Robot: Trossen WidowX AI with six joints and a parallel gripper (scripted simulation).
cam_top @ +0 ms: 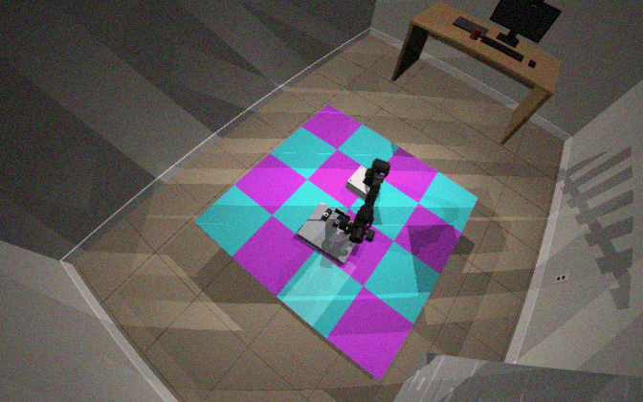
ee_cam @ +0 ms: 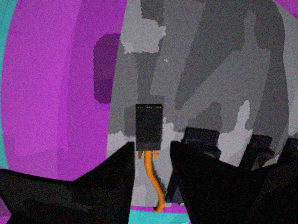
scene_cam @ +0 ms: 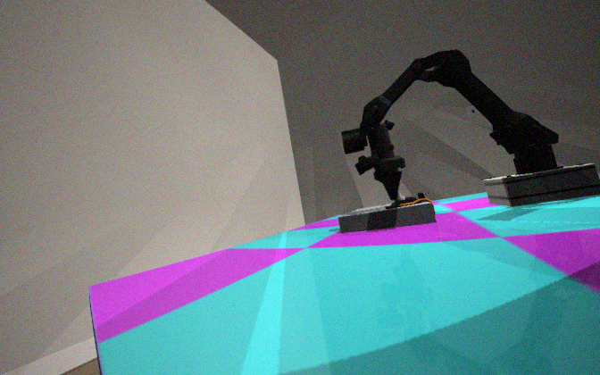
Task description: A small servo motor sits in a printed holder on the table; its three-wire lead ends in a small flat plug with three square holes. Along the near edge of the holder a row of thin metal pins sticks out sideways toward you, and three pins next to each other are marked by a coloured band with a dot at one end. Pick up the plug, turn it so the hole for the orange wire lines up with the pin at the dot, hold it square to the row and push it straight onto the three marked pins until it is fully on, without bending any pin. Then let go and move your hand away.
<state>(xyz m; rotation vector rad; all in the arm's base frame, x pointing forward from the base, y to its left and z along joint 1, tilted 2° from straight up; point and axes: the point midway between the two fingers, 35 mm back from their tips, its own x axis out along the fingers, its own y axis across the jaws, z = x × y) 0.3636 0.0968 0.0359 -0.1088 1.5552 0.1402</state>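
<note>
The plug (ee_cam: 149, 127) is a flat dark block on the grey holder block (cam_top: 311, 230) (scene_cam: 408, 217) (ee_cam: 200, 75). Its far end shows a row of tiny yellowish marks, and its orange lead (ee_cam: 150, 172) (scene_cam: 426, 200) runs back from the near end. My gripper (ee_cam: 152, 147) (scene_cam: 395, 202) is low over the block, pointing down. Its fingers stand a little apart, one on each side of the plug's near end in the wrist view, with gaps on both sides. The metal pins, the coloured band and the dot cannot be made out.
Dark servo-like parts (ee_cam: 200, 138) (cam_top: 326, 213) stand on the block, close beside and behind the right finger in the wrist view. The arm's base box (cam_top: 356, 180) (scene_cam: 546, 187) is behind the block on the checkered table top (cam_top: 273, 184). A desk (cam_top: 431, 16) is far off.
</note>
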